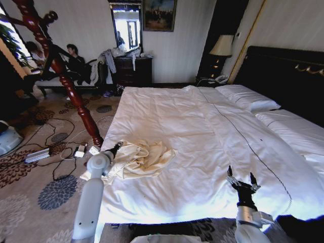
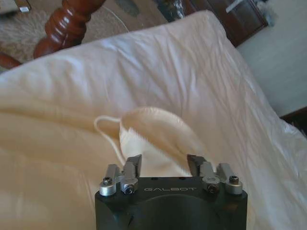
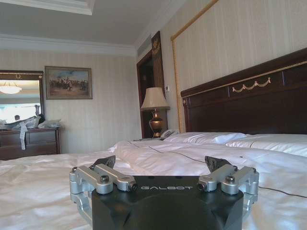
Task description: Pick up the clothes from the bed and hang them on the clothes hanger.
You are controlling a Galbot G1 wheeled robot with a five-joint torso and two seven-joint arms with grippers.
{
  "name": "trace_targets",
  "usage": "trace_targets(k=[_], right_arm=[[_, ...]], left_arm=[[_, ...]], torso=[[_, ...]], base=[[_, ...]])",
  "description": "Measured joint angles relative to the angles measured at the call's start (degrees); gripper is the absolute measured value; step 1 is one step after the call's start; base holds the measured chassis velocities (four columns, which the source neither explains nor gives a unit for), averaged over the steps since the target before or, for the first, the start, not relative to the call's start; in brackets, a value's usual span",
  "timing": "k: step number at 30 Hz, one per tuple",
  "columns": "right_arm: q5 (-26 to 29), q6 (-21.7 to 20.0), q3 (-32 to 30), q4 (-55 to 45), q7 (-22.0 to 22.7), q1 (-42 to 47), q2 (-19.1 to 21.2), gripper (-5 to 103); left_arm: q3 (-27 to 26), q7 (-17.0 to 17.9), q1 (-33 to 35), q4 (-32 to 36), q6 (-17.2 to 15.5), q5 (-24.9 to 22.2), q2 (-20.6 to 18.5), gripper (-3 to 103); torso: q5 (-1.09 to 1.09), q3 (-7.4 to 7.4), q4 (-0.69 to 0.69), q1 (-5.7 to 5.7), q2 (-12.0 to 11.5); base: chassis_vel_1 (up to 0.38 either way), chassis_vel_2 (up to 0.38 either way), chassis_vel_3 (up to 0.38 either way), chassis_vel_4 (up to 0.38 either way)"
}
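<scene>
clothes (image 2: 158, 139) just beyond left gripper (image 2: 164, 164)

Pale striped walls (image 1: 91, 25). Framed painting (image 1: 159, 14) top centre, mirror (image 1: 126, 26) just left of it above dark dresser (image 1: 132, 71). Table lamp (image 1: 221, 46) upper right. Patterned floral carpet (image 1: 50, 192) lower left, strewn with cables (image 1: 61, 152). Red-brown turned coat stand (image 1: 66, 81) slanting down left side.

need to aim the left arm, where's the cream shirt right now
In the head view the cream shirt lies crumpled on the bed, near its left front corner, directly beneath the open left gripper.
</scene>
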State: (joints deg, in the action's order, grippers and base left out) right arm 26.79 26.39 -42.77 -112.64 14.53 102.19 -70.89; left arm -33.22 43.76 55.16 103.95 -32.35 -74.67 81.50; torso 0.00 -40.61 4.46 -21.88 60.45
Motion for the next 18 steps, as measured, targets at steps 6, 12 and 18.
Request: trace_targets(k=[6, 12, 18], right_arm=[[0.13, -0.04, 0.09, 0.45, 0.03, -0.22, 0.23, 100], [0.21, -0.05, 0.34, 0.90, 0.03, -0.50, 0.74, 100], [0.36, -0.05, 0.35, 1.01, 0.04, -0.48, 1.36, 100]], left_arm=[[-0.50, -0.03, -0.09, -0.59, -0.93, 0.06, -0.07, 30], [-2.57, -0.16, -0.18, -1.37, -1.91, -0.21, -0.34, 23], [-4.63, -0.23, -0.36, -1.17, -2.35, -0.33, 0.51, 43]], torso=[[0.00, 0.00, 0.00, 0.00, 0.00], [0.00, 0.00, 0.00, 0.00, 0.00], [0.00, 0.00, 0.00, 0.00, 0.00]], base=[[0.000, 0.000, 0.000, 0.000], [0.000, 0.000, 0.000, 0.000], [0.000, 0.000, 0.000, 0.000]])
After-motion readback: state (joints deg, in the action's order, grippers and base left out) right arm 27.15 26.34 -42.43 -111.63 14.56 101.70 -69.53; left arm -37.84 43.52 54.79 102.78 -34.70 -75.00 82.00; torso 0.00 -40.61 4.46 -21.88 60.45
